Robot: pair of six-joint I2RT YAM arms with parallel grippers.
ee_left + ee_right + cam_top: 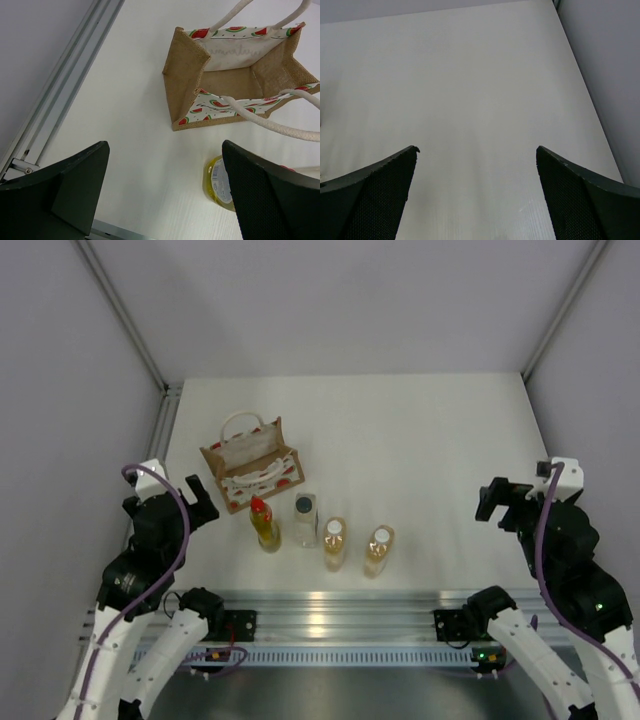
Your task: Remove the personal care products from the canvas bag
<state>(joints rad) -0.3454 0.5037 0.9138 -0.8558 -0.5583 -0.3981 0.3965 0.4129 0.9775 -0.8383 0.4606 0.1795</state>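
Standing upright in a loose row near the front edge of the table (420,440), the four personal care products are all outside the canvas bag (252,462). From left to right they are the yellow bottle (265,525) with its red cap, the clear bottle (305,519) with a dark grey cap, then the first amber bottle (334,543) and the second amber bottle (378,550), both white-capped. The spacing keeps each bottle apart from its neighbours, which probably makes each one easy to reach. The bag stands mouth-up just behind the yellow bottle. It is a tan, coarse-woven, boxy tote that holds its shape, with a white band printed with red watermelon slices and white rope handles (280,126) arching over the opening. The left wrist view looks straight into it and shows only bare woven floor and walls, so the unpacking appears to be complete. The left gripper (198,502) hovers just left of the bag and the yellow bottle, with its jaws spread wide and nothing between them. The right gripper (497,498) hangs well apart on the right over bare tabletop, its jaws likewise parted and empty. With both arms out at the sides, the bottles and bag are left unobstructed.
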